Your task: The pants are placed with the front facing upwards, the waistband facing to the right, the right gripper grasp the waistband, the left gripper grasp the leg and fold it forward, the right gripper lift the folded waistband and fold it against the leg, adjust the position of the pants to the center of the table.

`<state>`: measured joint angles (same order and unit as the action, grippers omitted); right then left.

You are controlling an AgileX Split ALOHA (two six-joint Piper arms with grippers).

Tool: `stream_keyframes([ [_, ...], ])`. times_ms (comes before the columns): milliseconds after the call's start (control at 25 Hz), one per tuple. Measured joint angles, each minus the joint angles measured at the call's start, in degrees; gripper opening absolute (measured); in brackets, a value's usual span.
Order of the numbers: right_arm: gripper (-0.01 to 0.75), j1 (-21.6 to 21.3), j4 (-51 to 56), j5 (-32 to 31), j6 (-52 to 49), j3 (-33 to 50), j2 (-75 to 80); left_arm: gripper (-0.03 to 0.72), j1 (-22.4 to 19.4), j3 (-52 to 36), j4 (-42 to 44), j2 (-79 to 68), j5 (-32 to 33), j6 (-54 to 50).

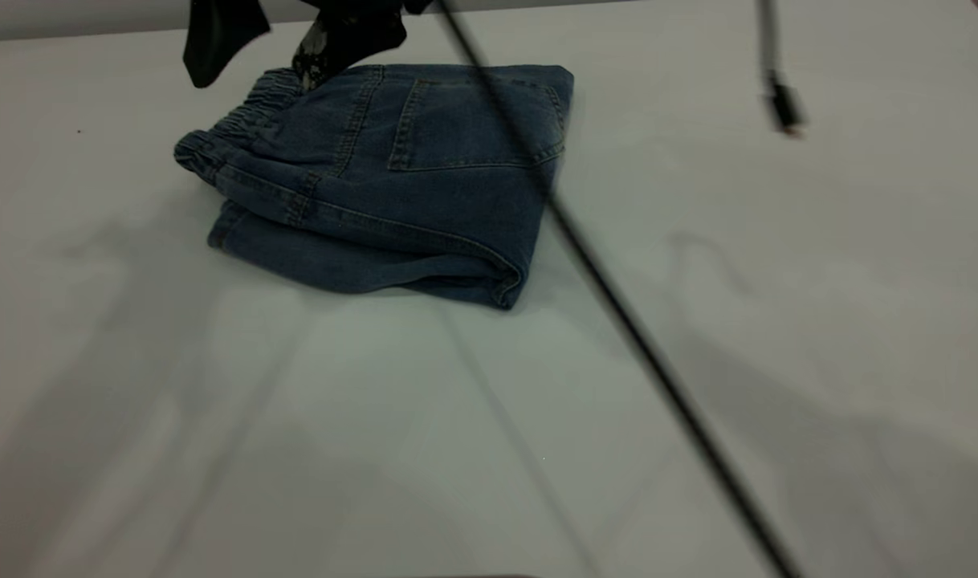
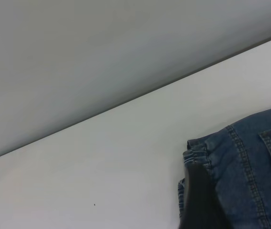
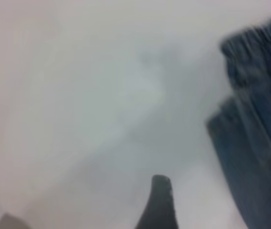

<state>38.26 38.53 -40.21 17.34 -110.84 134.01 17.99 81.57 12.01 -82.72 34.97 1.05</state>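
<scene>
The pants [image 1: 425, 177] lie folded into a compact blue denim packet on the white table [image 1: 698, 401], at the back, left of the middle, with a back pocket facing up. The gathered waistband [image 1: 248, 112] forms the packet's left end. My left gripper [image 1: 254, 72] hovers open at the top edge of the exterior view, one finger [image 2: 199, 200] over the waistband [image 2: 197, 150] and the other beyond it over bare table. Of my right gripper only one dark finger [image 3: 159, 205] shows, above bare table with the pants [image 3: 254, 133] off to one side.
A thin black cable [image 1: 617, 305] runs diagonally across the exterior view in front of the pants. A short dark blurred piece [image 1: 782, 104] hangs at the upper right. The table's far edge [image 2: 140, 95] meets a grey wall.
</scene>
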Motion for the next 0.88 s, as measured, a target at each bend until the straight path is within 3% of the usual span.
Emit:
stream_keyframes([
  [120, 0.515, 1.0, -15.0, -3.9, -23.5, -7.1, 2.0, 0.388, 0.0, 0.0, -0.4, 0.0, 0.0, 0.0],
  [240, 0.498, 0.8, -21.2, -6.8, -42.4, -13.6, 5.3, 0.388, 0.0, 0.0, -1.2, 0.0, 0.0, 0.1],
  [440, 0.493, 0.6, -22.4, -6.8, -60.3, -20.1, 10.7, 0.388, 0.0, 0.0, -1.4, 0.0, 0.1, 0.1],
  [640, 0.493, 0.4, -22.2, -6.6, -79.0, -21.1, 16.6, 0.388, 0.0, 0.0, -2.5, 0.0, 0.2, 0.1],
  [880, 0.491, 0.1, -21.4, -6.7, -86.0, -21.3, 21.3, 0.388, 0.0, 0.0, -3.7, 0.0, 0.6, 0.1],
])
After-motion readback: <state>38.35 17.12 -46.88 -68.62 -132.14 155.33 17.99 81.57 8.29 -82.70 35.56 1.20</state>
